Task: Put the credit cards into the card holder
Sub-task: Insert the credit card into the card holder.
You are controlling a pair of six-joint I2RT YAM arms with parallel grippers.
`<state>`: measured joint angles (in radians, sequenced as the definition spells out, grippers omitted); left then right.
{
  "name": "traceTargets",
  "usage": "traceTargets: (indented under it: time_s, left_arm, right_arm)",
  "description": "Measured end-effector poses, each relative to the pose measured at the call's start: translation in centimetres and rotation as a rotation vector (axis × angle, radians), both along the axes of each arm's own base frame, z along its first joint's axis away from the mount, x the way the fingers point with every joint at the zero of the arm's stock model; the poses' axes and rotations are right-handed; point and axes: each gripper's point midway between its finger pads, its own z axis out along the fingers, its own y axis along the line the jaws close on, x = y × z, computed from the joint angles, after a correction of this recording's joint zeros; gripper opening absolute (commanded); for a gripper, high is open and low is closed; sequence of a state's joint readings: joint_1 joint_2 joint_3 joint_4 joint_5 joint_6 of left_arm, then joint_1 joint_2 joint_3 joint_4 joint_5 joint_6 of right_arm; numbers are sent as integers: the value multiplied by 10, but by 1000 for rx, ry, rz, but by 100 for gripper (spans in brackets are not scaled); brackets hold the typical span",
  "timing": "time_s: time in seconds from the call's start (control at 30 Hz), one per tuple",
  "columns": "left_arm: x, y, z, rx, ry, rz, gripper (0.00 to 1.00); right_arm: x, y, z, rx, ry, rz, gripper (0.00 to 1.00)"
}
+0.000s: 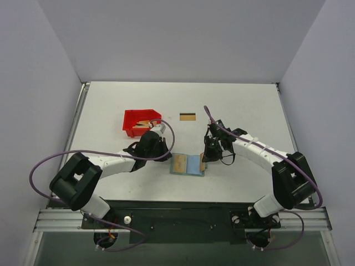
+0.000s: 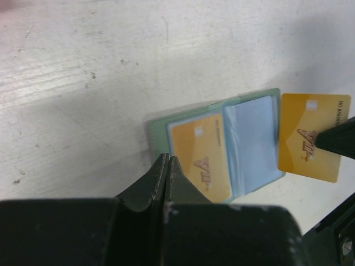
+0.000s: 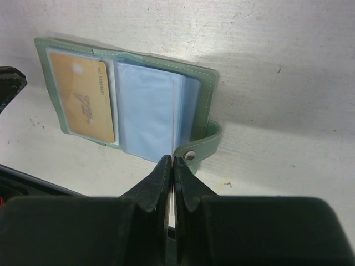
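The card holder (image 1: 194, 165) lies open on the table, grey-green outside with light blue pockets (image 2: 249, 138) and a snap tab (image 3: 208, 145). One gold credit card (image 2: 201, 158) sits in its left pocket (image 3: 83, 97). My right gripper (image 3: 170, 160) is shut on a second gold card (image 2: 310, 136), held on edge at the holder's right side next to the blue pockets. My left gripper (image 2: 168, 159) is shut with nothing in it, its tips at the holder's near left edge. A third card (image 1: 187, 116) with a dark stripe lies apart on the table further back.
A red plastic bin (image 1: 140, 122) stands behind my left gripper (image 1: 165, 156), with something tan inside. White walls close in the table on three sides. My right gripper (image 1: 205, 160) hangs at the holder's right edge.
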<state>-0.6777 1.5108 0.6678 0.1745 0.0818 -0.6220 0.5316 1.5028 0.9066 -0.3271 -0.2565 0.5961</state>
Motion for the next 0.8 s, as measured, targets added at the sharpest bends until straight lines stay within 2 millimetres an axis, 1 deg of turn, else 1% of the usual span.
traceTargets:
  time_s: [0.1,0.27,0.5,0.8]
  left_arm:
    - [2,5,-11,21,21,17,0]
    - [-4,6,-35,61,75,8,0]
    - [-4,-5,-35,51,66,-14,0]
    - [-3,-9,-35,49,55,-18,0]
  right_arm:
    - [-1,0,-4,-8,12,4,0]
    - [-3,1,-13,-20,38,16,0]
    - [-5,9,-16,-8,54,35,0]
    - [-3,22,-18,22,64,60,0]
